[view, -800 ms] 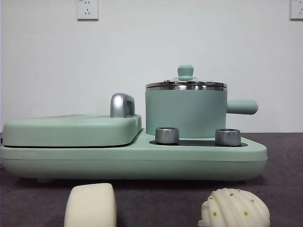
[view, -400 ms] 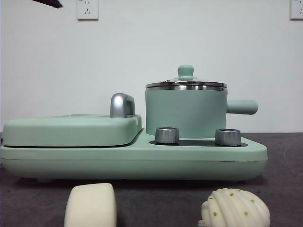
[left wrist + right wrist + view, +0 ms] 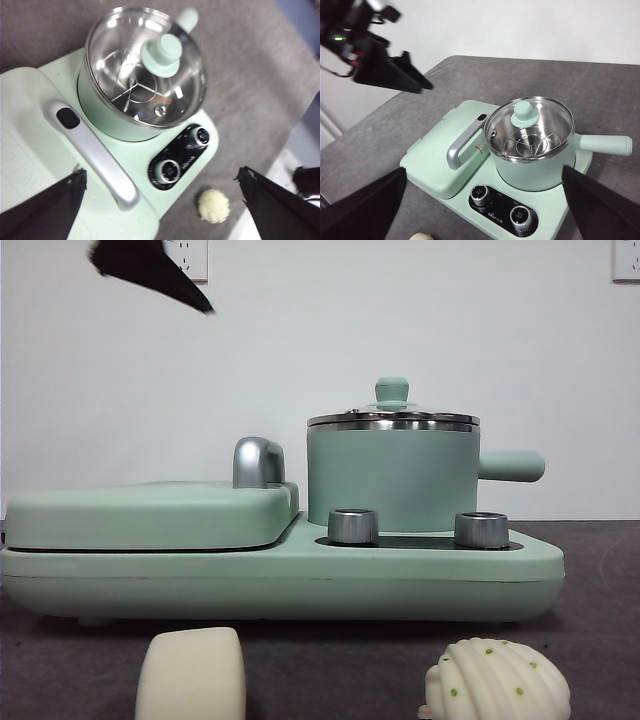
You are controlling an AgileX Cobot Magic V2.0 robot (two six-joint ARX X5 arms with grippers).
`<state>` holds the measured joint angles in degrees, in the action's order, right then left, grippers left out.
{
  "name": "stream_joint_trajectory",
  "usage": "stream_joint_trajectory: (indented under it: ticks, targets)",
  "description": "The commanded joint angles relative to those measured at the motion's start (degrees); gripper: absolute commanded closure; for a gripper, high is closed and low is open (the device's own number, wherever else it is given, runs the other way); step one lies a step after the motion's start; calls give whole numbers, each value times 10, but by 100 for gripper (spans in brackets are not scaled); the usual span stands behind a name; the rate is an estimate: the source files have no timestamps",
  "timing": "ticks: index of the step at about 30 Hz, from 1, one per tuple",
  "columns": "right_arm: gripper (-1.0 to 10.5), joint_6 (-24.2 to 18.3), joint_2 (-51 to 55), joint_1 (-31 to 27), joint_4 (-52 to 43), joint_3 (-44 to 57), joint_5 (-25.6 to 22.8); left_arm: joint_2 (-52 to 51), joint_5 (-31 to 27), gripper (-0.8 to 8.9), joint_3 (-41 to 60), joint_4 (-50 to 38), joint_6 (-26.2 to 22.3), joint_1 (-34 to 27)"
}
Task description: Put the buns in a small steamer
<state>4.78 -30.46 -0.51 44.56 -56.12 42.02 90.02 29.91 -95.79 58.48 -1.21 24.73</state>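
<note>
The small steamer (image 3: 392, 475) stands on the right half of a mint-green cooker base, its glass lid with green knob (image 3: 392, 392) on. From above, the small steamer (image 3: 145, 75) (image 3: 532, 145) shows a steel rack inside. The two buns lie on the table in front of the base: the smooth one (image 3: 192, 675) at the left, the ribbed dotted one (image 3: 497, 680) (image 3: 214, 205) at the right. My left gripper (image 3: 150, 270) (image 3: 161, 175) hangs open high above the cooker, left of the steamer. My right gripper (image 3: 484, 172) is open, high up and back from the cooker.
A flat griddle lid (image 3: 150, 515) with a chrome handle (image 3: 258, 462) covers the left half of the base (image 3: 300, 585). Two steel knobs (image 3: 353, 526) (image 3: 481, 530) sit in front of the steamer, whose side handle (image 3: 512, 466) sticks out to the right. The other arm's gripper (image 3: 412, 75) shows in the right wrist view.
The left gripper's dark tip has come further into the front view from the top left corner, down and to the right. The buns and the steamer have not moved.
</note>
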Motion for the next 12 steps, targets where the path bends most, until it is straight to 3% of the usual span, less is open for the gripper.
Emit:
stream_joint_trajectory:
  ticks: [1,7,12]
  targets:
    - [451,6,-1,0,-3,-9,1,67,-29,321,-79,38,-40,23]
    - [451,6,-1,0,-3,-9,1,189,-94,321,-245,129,-54,65]
    - [451,6,-1,0,-3,-9,1,262,-96,322,-346,132,-38,88]
